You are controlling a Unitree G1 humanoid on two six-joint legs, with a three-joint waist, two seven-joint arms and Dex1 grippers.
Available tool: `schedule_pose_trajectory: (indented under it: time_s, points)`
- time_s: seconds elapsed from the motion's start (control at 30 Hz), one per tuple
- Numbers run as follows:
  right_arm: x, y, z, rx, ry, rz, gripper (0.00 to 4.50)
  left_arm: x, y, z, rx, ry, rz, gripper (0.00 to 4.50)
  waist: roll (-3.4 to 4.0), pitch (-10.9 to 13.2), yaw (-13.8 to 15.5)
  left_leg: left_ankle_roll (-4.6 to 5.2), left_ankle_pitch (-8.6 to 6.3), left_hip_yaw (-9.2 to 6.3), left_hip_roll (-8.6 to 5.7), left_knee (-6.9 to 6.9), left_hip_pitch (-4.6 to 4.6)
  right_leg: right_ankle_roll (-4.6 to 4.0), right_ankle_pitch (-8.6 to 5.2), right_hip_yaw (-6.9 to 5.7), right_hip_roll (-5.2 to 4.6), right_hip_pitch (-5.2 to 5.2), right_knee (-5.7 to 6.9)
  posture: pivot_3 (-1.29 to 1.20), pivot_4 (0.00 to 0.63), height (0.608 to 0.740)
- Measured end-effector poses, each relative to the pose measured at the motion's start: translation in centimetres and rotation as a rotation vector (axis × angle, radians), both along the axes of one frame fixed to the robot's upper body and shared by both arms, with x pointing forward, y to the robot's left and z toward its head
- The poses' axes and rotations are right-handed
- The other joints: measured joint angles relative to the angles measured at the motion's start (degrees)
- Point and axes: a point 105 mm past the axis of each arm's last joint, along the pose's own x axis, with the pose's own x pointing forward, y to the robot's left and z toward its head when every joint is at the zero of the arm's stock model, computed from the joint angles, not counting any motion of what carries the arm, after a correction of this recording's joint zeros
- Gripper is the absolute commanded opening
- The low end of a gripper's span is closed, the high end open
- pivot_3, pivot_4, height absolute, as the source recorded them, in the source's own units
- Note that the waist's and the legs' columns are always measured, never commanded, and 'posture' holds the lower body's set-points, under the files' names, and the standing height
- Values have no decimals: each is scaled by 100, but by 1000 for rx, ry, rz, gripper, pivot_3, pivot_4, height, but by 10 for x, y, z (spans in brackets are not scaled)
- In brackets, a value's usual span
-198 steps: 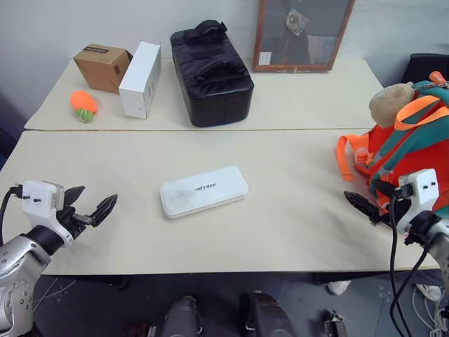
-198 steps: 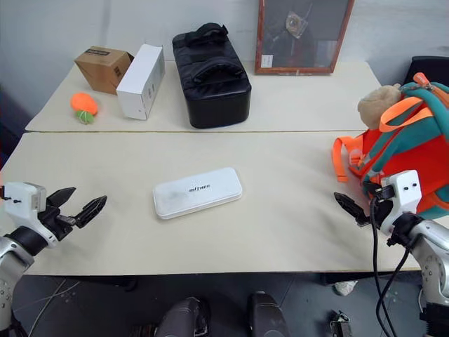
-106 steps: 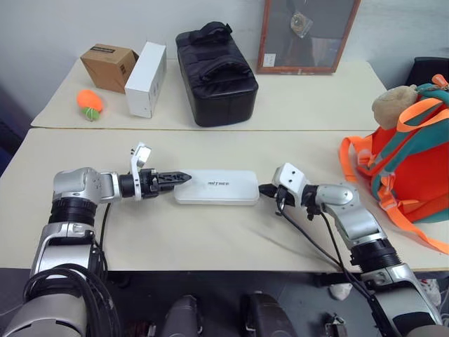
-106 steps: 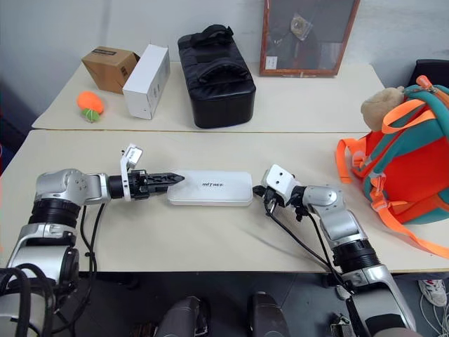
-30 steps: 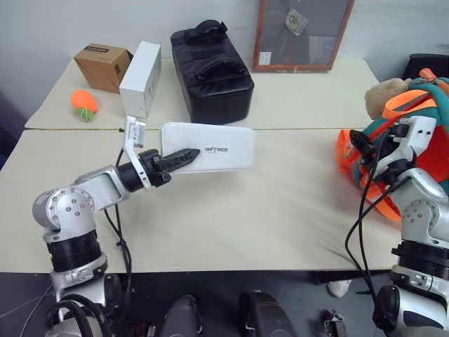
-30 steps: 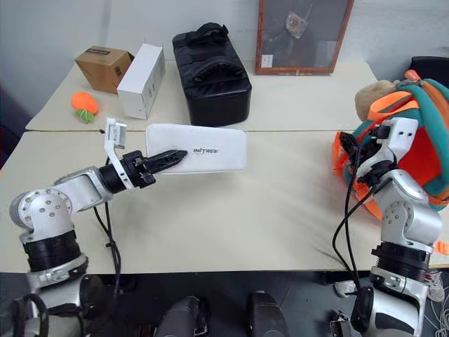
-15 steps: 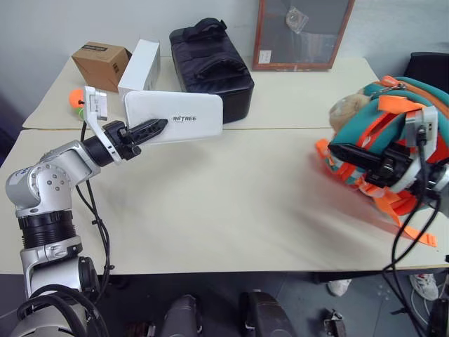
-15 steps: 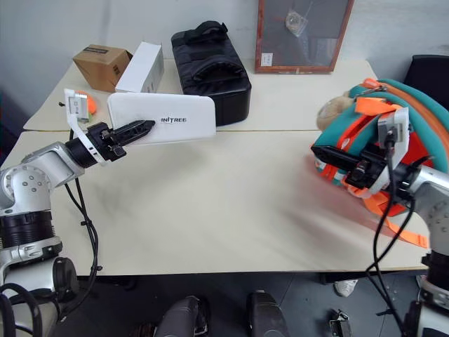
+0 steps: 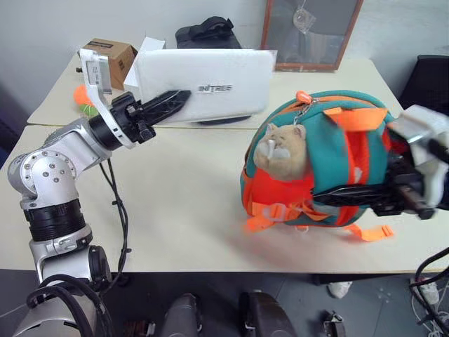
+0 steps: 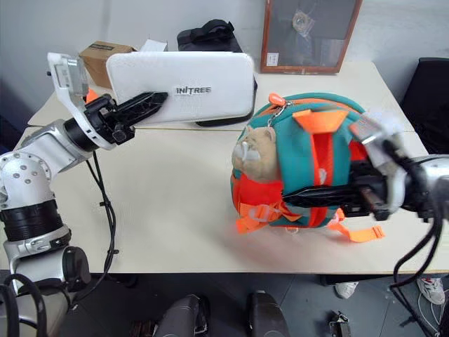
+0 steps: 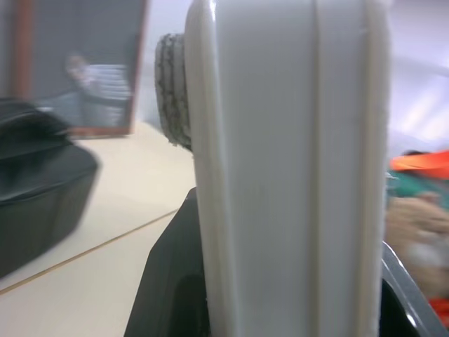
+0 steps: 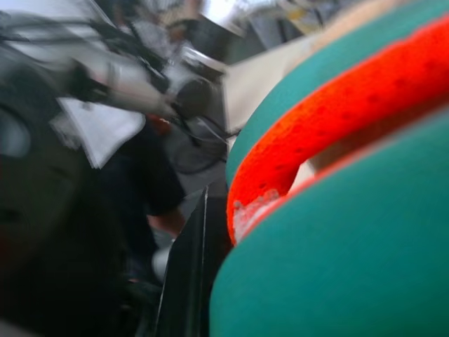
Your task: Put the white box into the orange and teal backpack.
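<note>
I hold the flat white box [image 9: 203, 88] aloft by one end in my clamped left gripper [image 9: 170, 102], so it may pivot loose before reaching the orange and teal backpack [image 9: 319, 168] that my shut right gripper [image 10: 295, 198] holds by a strap near the surface's [image 9: 175, 210] front edge.

The white box [image 9: 210, 84] has risen higher; the orange and teal backpack [image 9: 330, 165] was dragged inward (toward table centre).

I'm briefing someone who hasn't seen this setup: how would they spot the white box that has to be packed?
Start at the orange and teal backpack on the near table. To its left, held up in the air by the left tool, is the white box. It is flat, round-cornered and has dark lettering on its lid.
</note>
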Motion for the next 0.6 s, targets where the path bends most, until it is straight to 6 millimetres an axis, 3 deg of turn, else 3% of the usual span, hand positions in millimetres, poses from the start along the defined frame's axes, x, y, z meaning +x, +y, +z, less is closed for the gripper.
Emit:
schedule_pose_trajectory:
  time_s: [0.13,0.27,0.47,0.6]
  points:
    - [4,-6,-17,-32,8,-39,9,-13,3,9,15,-47,-25,1315,0,0,-16,-5,4,-2,3,0,1,0,0,-2,5,0,1,0,150,740]
    - [-1,-14,-35,-46,70,-47,9,-24,19,2,91,-52,-8,1315,0,0,-16,-8,10,-1,5,0,6,-1,-1,0,8,1,4,0,150,740]
    - [0,-26,-35,-42,86,-67,9,-27,13,-9,115,-30,-78,1315,-3,1,34,5,16,-8,-5,4,5,4,3,-2,-2,12,1,0,150,740]
    - [4,-28,-31,-39,73,-83,9,-28,11,-4,121,-44,-115,1315,-2,1,26,2,14,-9,-3,0,3,3,2,-3,1,5,1,0,150,740]
